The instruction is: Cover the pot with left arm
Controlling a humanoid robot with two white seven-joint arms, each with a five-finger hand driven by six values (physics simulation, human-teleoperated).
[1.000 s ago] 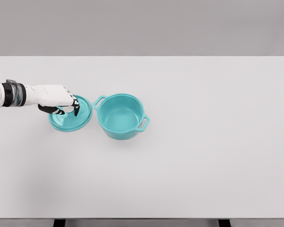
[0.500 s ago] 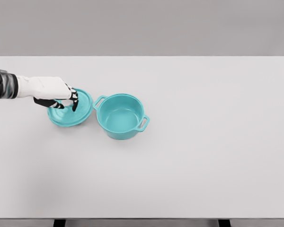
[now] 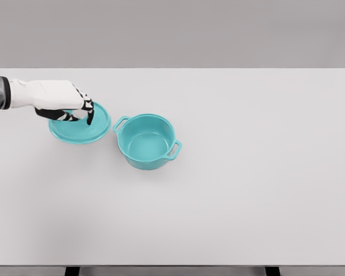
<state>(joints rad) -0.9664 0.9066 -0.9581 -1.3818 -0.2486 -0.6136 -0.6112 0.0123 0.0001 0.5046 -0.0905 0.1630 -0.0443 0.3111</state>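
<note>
A wide white table [image 3: 247, 201] fills most of the view, with a plain grey wall behind its far edge. Two dark legs show just under its near edge.

On the left half of the table, somewhat nearer the far edge than the near one, stands a teal pot [image 3: 146, 141]. It is round, upright and open at the top, and its inside looks bare. It has two loop handles, one toward the far left and one toward the near right.

Just to the left of the pot, close to it but not touching, is the matching teal lid [image 3: 80, 129]. It is a round shallow disc, and it looks slightly tilted. Whether it rests on the table or is lifted a little clear of it cannot be told from here.

A white arm comes in from the table's left edge. Its left hand [image 3: 63, 102] sits over the middle of the lid, palm down, with the dark-jointed fingers [image 3: 89, 112] curled downward and closed around what seems to be the lid's centre knob, which the hand hides.
</note>
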